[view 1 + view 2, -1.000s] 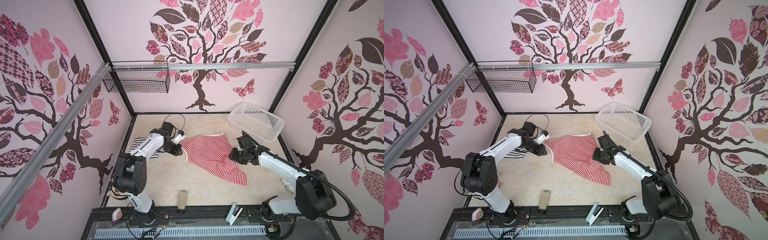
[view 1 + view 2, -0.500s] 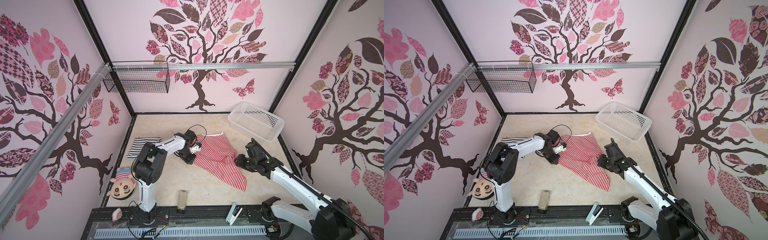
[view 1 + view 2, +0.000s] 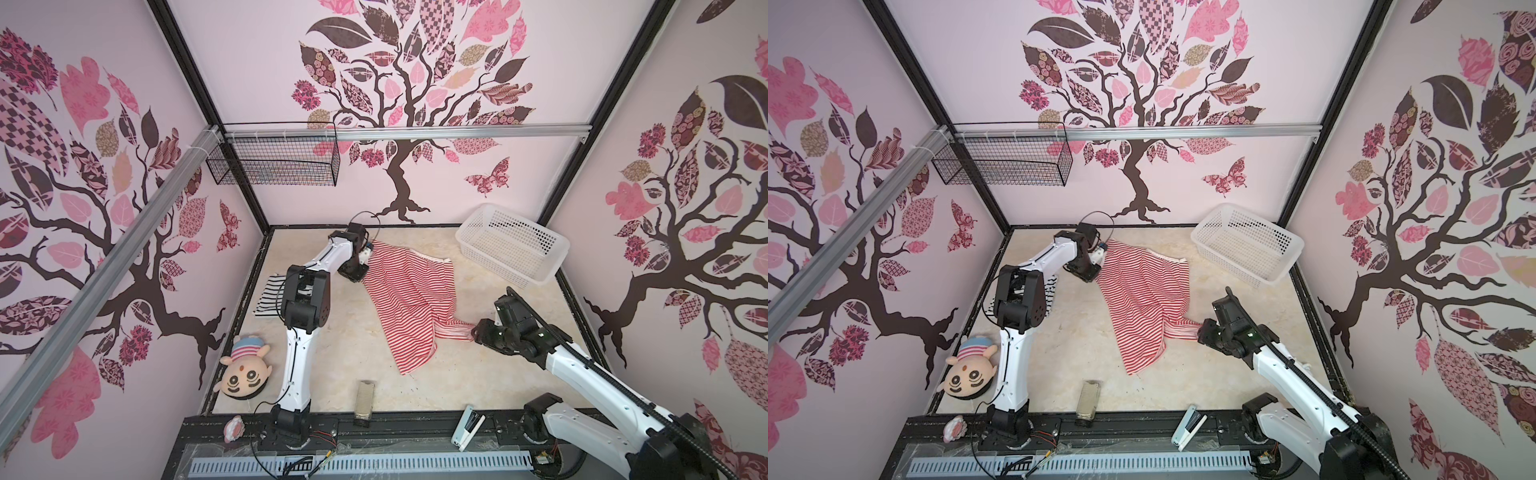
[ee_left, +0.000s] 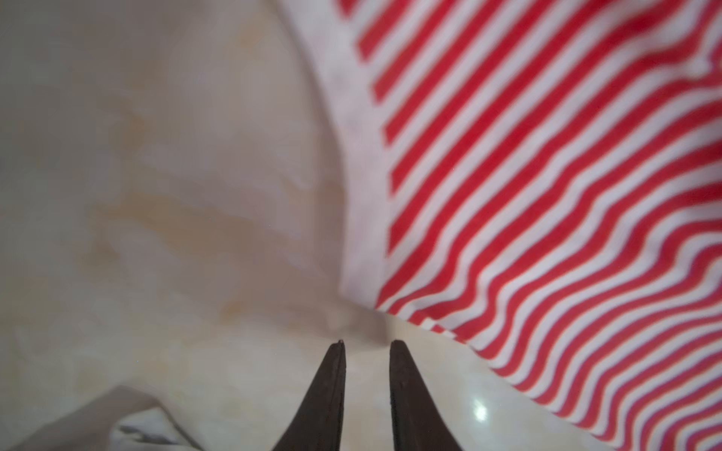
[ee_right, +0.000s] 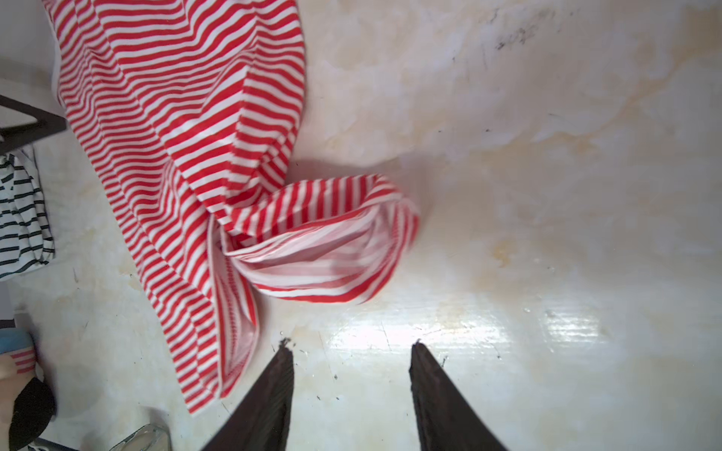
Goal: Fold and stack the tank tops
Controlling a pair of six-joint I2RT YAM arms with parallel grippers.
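Note:
The red-and-white tank top lies spread slantwise across the middle of the table, with one end twisted into a loop. My left gripper is at the top's back left corner. Its jaws stand a narrow gap apart with only table between them, and white trim lies just ahead. My right gripper is open and empty, just short of the twisted end. The black-and-white tank top lies flat at the left, partly behind the left arm.
A white lattice basket stands at the back right. A plush doll head lies at the front left. A brown box and a white stapler sit at the front edge. A black wire basket hangs on the back wall.
The left gripper has swung right, then back along the top's left edge. The right gripper has drawn the top's end toward the front right and its jaws have widened off the cloth.

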